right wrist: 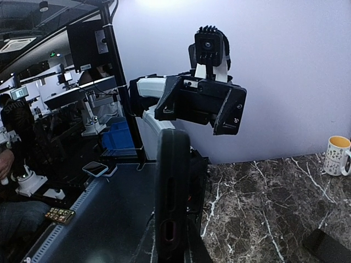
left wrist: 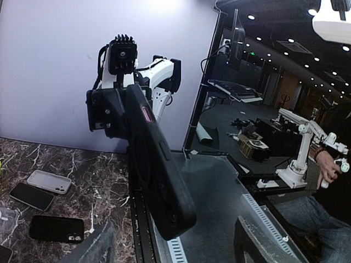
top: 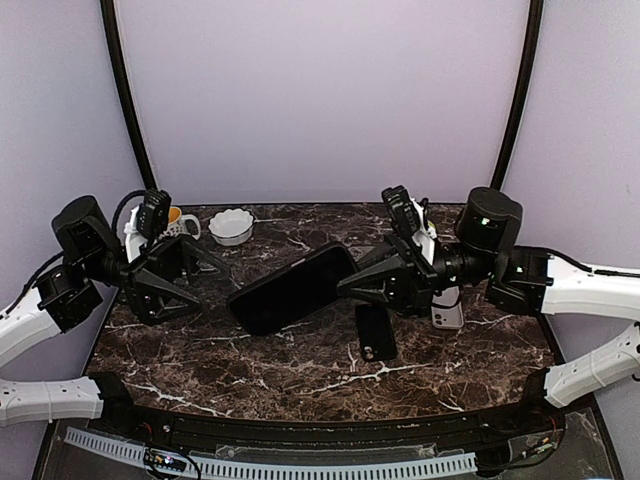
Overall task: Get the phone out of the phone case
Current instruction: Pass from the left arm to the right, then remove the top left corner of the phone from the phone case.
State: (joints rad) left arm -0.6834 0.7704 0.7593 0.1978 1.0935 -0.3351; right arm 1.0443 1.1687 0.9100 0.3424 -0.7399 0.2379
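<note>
Phone (top: 292,290), black and cased, is hanging tilted above the marble table (top: 250,365), the right gripper (top: 348,283) pinching its end; the left gripper (top: 212,288) is standing wide-spread, apart from it.

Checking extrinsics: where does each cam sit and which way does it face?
Top external: above, behind the bases, looking down at the table; both arms show, right jaws shut on the cased phone, left jaws open.
Left wrist: on the left arm, faces the right arm across the phone; own fingers at bottom.
Right wrist: faces the left arm past the edge-on phone; own jaws mostly hidden.
Shared: all three see the phone.
</note>
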